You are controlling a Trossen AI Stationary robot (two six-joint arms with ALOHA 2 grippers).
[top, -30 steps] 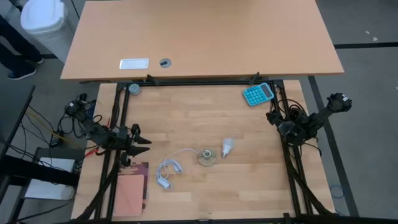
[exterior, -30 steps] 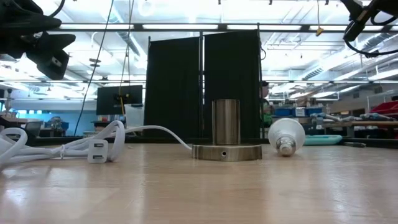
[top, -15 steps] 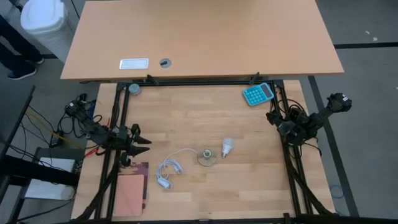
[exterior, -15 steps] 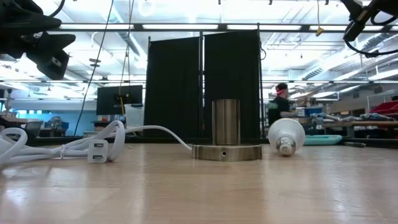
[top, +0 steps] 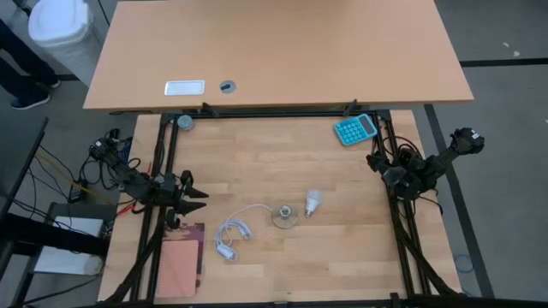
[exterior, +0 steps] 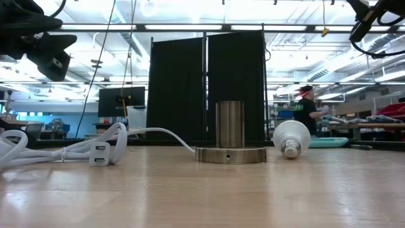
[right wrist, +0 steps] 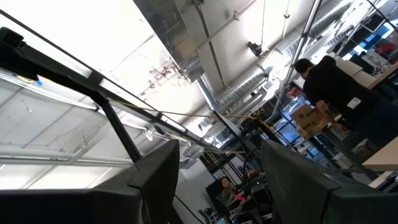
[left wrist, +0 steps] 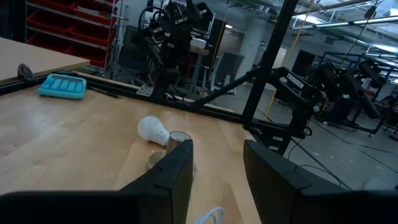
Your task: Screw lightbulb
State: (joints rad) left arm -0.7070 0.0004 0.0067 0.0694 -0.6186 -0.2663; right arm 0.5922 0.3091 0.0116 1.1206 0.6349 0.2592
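The small white lightbulb (top: 312, 203) lies on its side on the wooden table, just right of the round grey socket (top: 285, 216); it also shows in the low view (exterior: 291, 138) and the left wrist view (left wrist: 153, 130). The socket stands upright on its flat disc base (exterior: 230, 154), with a white cord (top: 233, 229) trailing left. My left gripper (top: 199, 196) is open and empty at the table's left edge, well left of the socket. My right gripper (top: 377, 162) is open and empty at the right edge, raised and pointing up into the room.
A teal calculator (top: 354, 129) lies at the far right of the table. A reddish notebook (top: 179, 265) lies at the near left. The cord's plug (exterior: 99, 152) rests left of the socket. A person (exterior: 308, 107) shows in the room beyond the table.
Both arms and the table's things have kept still. Only a person in the room behind the table has walked toward the right.
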